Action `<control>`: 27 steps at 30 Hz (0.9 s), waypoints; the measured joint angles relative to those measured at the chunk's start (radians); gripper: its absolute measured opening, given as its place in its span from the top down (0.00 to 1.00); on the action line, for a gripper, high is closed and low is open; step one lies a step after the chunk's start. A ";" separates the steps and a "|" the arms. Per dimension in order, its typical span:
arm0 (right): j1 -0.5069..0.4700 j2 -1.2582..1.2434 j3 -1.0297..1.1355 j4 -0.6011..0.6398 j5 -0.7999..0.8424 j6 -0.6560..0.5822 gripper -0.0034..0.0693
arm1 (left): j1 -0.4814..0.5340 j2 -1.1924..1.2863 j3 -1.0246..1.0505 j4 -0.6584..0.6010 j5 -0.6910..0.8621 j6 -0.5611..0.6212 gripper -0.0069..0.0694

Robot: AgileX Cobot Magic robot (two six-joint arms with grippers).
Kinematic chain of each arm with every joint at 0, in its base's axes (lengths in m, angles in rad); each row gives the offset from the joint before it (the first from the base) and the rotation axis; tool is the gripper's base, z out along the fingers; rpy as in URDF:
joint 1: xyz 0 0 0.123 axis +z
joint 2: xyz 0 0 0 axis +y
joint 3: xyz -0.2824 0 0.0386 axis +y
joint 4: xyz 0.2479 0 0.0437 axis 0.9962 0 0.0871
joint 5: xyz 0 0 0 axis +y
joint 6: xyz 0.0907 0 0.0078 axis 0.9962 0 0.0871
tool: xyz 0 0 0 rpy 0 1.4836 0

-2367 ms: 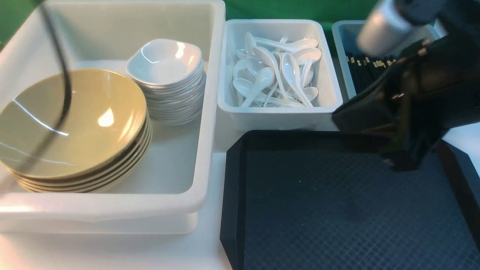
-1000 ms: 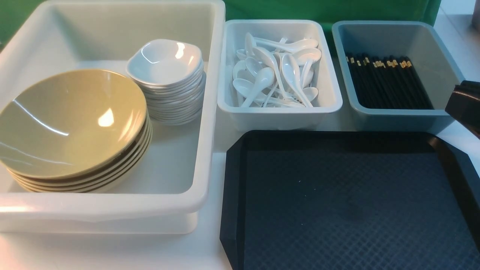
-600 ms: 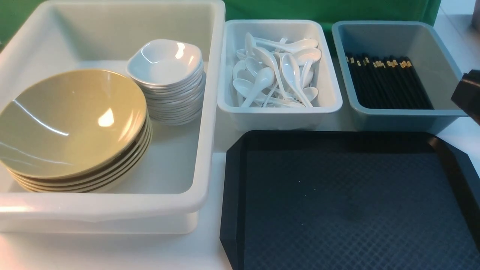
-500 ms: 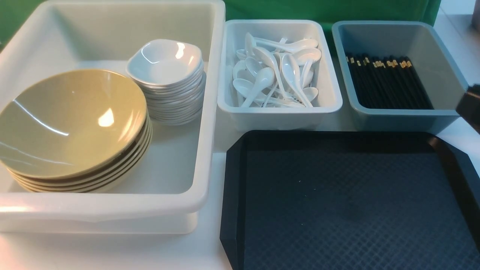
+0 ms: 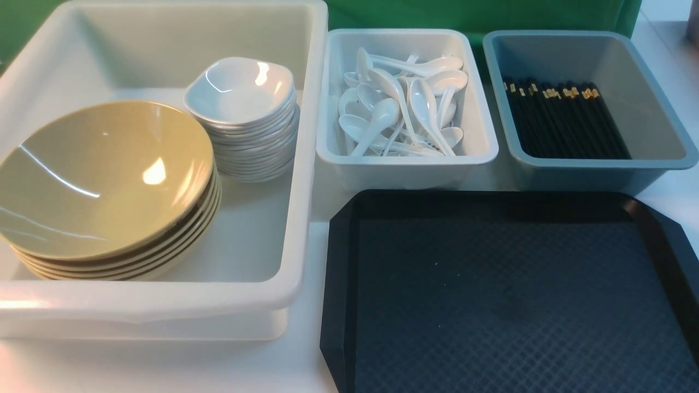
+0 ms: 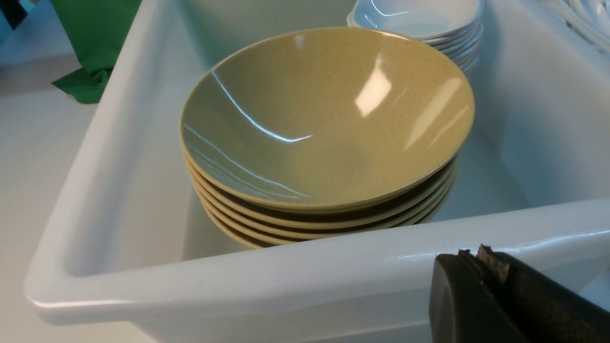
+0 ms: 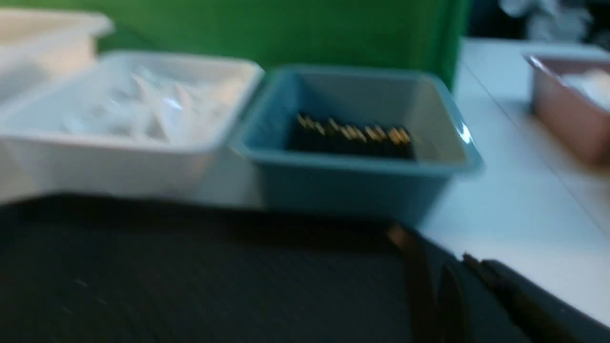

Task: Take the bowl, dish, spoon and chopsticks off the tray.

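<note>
The black tray lies bare at the front right, with nothing on its textured floor. The yellow bowl tops a stack of like bowls in the big white tub. Beside that stack, the white dish caps a pile of dishes. White spoons lie heaped in the small white bin, and black chopsticks lie in the grey-blue bin. Neither arm shows in the front view. My left gripper is shut and empty, outside the tub's near wall. My right gripper is shut and empty by the tray's right corner.
The small white bin and the grey-blue bin stand side by side just behind the tray. A green cloth hangs at the back. A brownish container sits further right on the white table, seen blurred in the right wrist view.
The right arm has drawn back to the right, from over the tray's far right corner to out of the front view, and its jaws have stayed shut. Dishware and bins have not moved.
</note>
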 joint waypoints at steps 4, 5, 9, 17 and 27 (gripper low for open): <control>-0.058 -0.057 0.054 -0.009 0.060 0.020 0.91 | 0.000 0.000 0.000 0.000 0.000 0.000 0.92; -0.064 -0.062 0.057 -0.009 0.068 0.021 0.91 | 0.000 0.000 0.000 0.000 0.000 0.000 0.92; -0.064 -0.067 0.057 -0.010 0.126 0.022 0.91 | 0.000 0.000 0.000 0.000 0.000 0.000 0.92; -0.065 -0.067 0.057 -0.011 0.128 0.022 0.91 | 0.000 0.000 0.000 0.000 0.000 0.000 0.92; -0.065 -0.067 0.057 -0.012 0.128 0.022 0.91 | 0.000 0.000 0.000 0.000 0.000 0.000 0.92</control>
